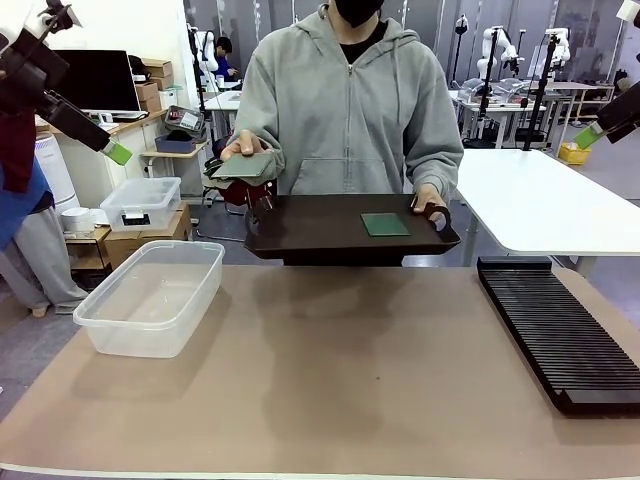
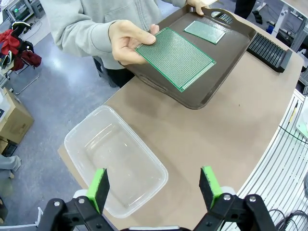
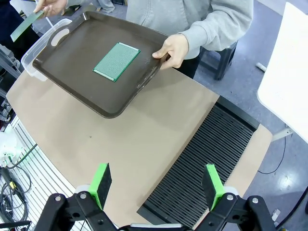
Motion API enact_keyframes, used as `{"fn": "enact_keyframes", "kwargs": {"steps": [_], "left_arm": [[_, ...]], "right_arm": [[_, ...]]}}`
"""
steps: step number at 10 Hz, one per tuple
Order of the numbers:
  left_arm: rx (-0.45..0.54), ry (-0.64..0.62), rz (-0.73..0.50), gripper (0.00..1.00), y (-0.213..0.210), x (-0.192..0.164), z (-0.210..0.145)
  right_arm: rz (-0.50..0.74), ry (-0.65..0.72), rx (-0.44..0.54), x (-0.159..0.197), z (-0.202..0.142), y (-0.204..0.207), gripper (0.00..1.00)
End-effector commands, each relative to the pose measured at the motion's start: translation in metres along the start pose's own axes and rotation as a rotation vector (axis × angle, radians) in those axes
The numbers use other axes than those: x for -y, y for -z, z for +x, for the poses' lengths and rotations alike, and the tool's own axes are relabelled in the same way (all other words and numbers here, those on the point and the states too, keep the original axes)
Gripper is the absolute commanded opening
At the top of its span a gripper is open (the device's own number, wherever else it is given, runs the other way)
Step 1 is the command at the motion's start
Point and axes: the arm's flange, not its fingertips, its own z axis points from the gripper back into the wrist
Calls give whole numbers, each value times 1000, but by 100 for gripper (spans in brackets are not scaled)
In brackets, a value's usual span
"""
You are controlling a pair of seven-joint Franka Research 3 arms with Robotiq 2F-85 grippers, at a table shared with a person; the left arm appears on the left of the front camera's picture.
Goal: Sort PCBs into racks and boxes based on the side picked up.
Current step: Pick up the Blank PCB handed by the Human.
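A person at the far side holds a dark brown tray (image 1: 300,235) by one handle above the table edge. One green PCB (image 1: 385,224) (image 3: 117,61) lies flat on the tray. The person's other hand holds up a second PCB (image 2: 175,57) (image 1: 245,165) over the tray's left end. The clear box (image 1: 150,295) (image 2: 72,139) stands empty at the table's left. At the right lies the black slotted rack (image 1: 560,335) (image 3: 207,163). My left gripper (image 2: 154,187) hangs open high above the box. My right gripper (image 3: 156,185) hangs open high over the rack's near end. Both are empty.
A brown mat covers the table, with bare room in the middle between box and rack. A white table (image 1: 545,205) stands behind the rack. A small lidded clear container (image 1: 140,203) sits on cartons off the table at the far left.
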Motion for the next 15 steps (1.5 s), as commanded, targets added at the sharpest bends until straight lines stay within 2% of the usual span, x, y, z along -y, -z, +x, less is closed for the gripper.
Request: {"fn": "enact_keyframes", "kwargs": {"steps": [1,5,6,8,9,10,14,15], "left_arm": [[0,1,0,100,0,0,0],[0,0,0,100,0,0,0],[-5,-211,-134,100,2,-8,9],[-20,-430,-337,100,11,-22,15],[-20,-521,-361,100,21,-28,19],[7,-617,-455,100,37,-40,17],[116,-795,-575,100,97,-80,4],[140,-807,-598,100,108,-88,0]], "right_arm": [[0,1,0,0,0,0,100],[0,1,0,0,0,0,100],[0,1,0,0,0,0,100],[0,1,0,0,0,0,100],[0,1,0,0,0,0,100],[0,1,0,0,0,0,100],[0,1,0,0,0,0,100],[0,1,0,0,0,0,100]]}}
